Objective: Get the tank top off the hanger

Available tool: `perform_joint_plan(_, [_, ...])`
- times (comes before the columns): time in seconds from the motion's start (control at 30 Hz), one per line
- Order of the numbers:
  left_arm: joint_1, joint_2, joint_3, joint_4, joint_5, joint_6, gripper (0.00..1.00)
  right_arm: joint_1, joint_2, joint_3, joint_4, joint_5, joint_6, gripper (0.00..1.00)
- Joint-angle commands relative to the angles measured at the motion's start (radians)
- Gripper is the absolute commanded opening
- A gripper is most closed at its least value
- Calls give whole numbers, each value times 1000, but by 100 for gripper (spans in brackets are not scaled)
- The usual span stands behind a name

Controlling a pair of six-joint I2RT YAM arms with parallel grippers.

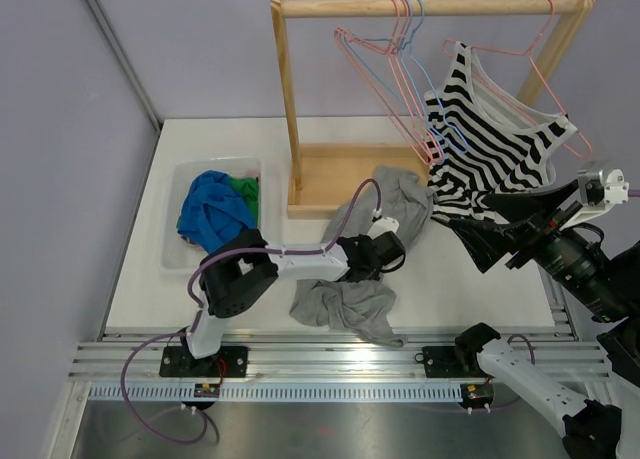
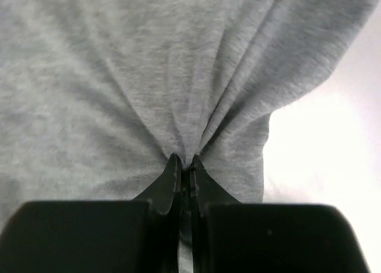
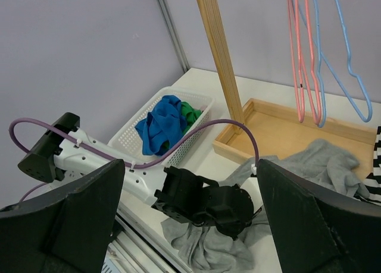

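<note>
Left pincer [image 2: 183,162] tight on gray garment [image 2: 149,77]

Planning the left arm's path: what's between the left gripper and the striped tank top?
The gray garment that the left gripper is pinching stretches toward the striped tank top, in the top view.

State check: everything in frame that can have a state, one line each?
Left end effector: shut on grey garment.
Right end effector: open, holding nothing.
Striped tank top: hung on pink hanger, on the rail.
Grey garment: crumpled on table, pinched.
Basket: holding blue and green clothes.
Spare hangers: empty, on rail.
</note>
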Motion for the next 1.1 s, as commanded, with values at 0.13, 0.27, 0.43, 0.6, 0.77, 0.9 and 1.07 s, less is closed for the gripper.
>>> perform_joint_plan(0.13, [11, -323, -82, -191, -225, -42, 0, 4, -17, 2, 32, -1, -28, 99])
perform_joint_plan(0.27, [16, -550, -53, -315, -378, -20, 0, 4, -19, -4, 39, 2, -37, 100])
perform_joint_plan(0.43, [57, -722, 104, -443, -506, 67, 0, 4, -17, -1, 54, 2, -40, 99])
perform_joint_plan(0.6, [128, -764, 315, -532, -585, 219, 0, 6, -5, 5, 65, 1, -40, 99])
perform_joint_plan(0.77, [218, -765, 567, -569, -652, 366, 0, 4, 6, 5, 75, -7, -42, 99])
perform_joint_plan(0.9, [316, -790, 652, -564, -657, 438, 0, 6, 6, 3, 77, -12, -43, 100])
perform_joint_plan(1.07, [480, -801, 638, -552, -594, 469, 0, 4, 7, 10, 82, -12, -45, 99])
